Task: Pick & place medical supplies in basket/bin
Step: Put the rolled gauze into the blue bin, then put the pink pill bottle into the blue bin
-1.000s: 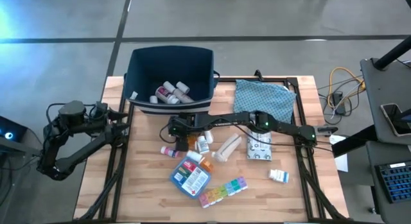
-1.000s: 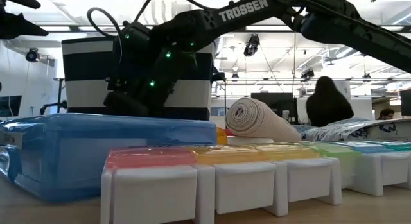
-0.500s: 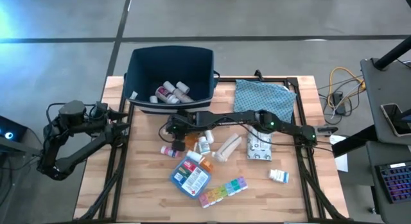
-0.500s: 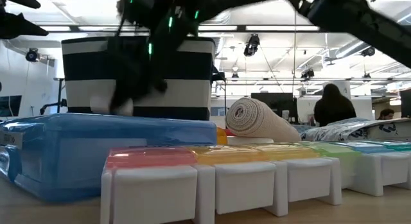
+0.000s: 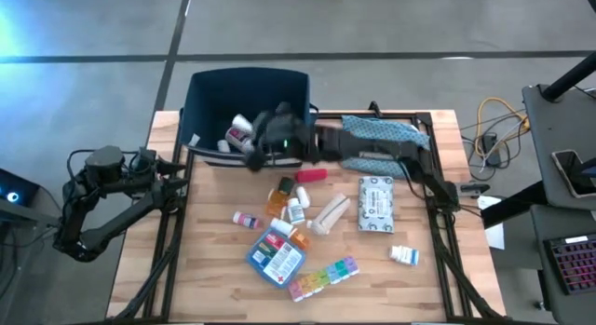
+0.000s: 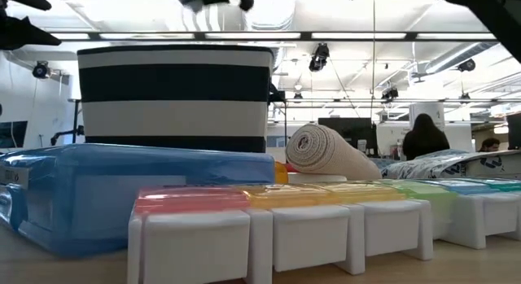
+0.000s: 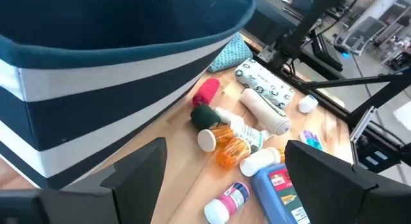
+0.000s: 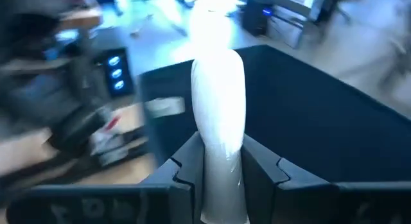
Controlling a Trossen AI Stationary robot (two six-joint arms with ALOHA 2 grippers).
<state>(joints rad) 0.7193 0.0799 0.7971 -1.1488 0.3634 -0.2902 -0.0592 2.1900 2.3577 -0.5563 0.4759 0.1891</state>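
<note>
Left hand (image 7: 221,166): parked at table's left edge, beside bin; fingers spread, empty.
Change: right hand (image 5: 264,137) risen from table clutter to bin rim, so a drop looks next.
Right hand grip: closed on white bottle (image 8: 219,121).
Bottle: pinched between fingers, over navy bin (image 5: 209,88).

The right arm reaches across the surface from the right side, its wrist raised, with the right tool (image 8: 218,166) at the far left end of its reach. Its two dark fingers (image 8: 183,176) are closed around a white object. The left arm rests folded at the surface's left edge, its left tool (image 7: 221,166) spread wide.
</note>
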